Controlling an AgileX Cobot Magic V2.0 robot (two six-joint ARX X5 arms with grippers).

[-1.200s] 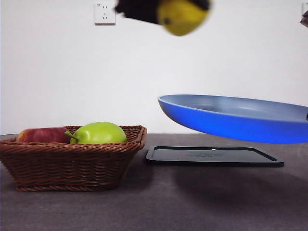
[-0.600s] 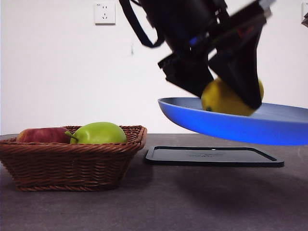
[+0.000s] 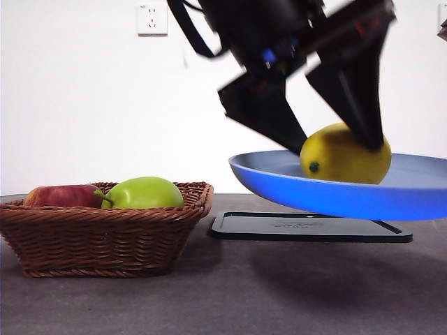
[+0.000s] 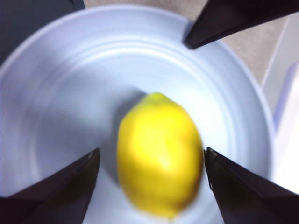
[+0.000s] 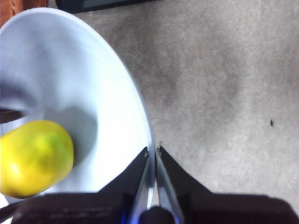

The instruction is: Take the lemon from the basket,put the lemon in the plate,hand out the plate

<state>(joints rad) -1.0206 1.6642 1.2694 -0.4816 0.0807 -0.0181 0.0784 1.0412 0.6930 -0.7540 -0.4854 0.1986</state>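
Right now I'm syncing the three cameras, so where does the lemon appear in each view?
Front view: the lemon lies on the plate, right of centre, between the left gripper's open jaws.
Left wrist view: lemon at lower centre on the plate.
Right wrist view: lemon at the lower left.
Shared landmark: the light blue plate, its rim pinched by the right gripper.

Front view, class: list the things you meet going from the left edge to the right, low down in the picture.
Red apple → green fruit, both in the basket → black tray on the table → lemon on the raised plate.
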